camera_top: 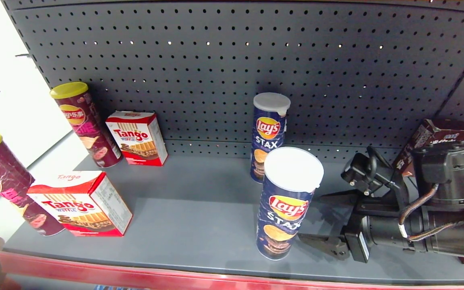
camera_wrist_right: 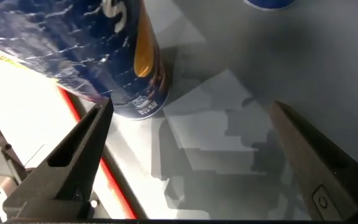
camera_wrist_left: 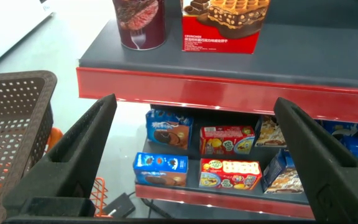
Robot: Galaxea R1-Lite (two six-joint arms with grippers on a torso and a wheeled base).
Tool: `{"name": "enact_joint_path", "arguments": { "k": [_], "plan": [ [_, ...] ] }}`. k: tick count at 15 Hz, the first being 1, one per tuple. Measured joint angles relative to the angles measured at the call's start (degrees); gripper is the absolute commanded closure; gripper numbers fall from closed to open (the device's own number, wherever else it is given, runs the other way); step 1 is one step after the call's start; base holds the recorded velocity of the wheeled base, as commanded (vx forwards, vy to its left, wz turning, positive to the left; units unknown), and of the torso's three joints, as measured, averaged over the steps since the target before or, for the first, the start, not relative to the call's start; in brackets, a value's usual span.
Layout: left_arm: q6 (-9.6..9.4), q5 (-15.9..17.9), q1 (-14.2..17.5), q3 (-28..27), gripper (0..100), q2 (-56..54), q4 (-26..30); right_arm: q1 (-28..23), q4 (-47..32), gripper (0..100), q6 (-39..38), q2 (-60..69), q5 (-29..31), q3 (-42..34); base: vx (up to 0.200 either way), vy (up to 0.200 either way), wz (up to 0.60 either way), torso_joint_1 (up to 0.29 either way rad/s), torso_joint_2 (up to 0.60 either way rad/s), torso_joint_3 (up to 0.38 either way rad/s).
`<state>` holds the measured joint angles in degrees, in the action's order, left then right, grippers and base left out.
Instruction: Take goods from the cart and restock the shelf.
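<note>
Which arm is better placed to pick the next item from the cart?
Left. The left gripper is open and empty beside the cart basket. The right gripper is up at the shelf, open beside the front blue can.

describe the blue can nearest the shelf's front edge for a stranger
On the grey shelf under the pegboard, two blue cans stand right of centre. Pick the front blue can, beside the open right hand; the rear blue can stands back by the pegboard.
</note>
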<state>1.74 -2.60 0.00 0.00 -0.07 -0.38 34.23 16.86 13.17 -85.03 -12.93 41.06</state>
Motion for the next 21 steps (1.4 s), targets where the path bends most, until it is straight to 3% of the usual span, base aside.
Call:
{"name": "enact_joint_path", "arguments": {
  "k": [21],
  "plan": [
    [0.0, 0.0, 0.0, 0.0, 0, 0.0, 0.0, -1.0, 0.0, 0, 0.1, -2.6, -0.1, 2.3, 0.0, 0.0, 0.0, 0.0, 0.0, 0.0]
  ]
}}
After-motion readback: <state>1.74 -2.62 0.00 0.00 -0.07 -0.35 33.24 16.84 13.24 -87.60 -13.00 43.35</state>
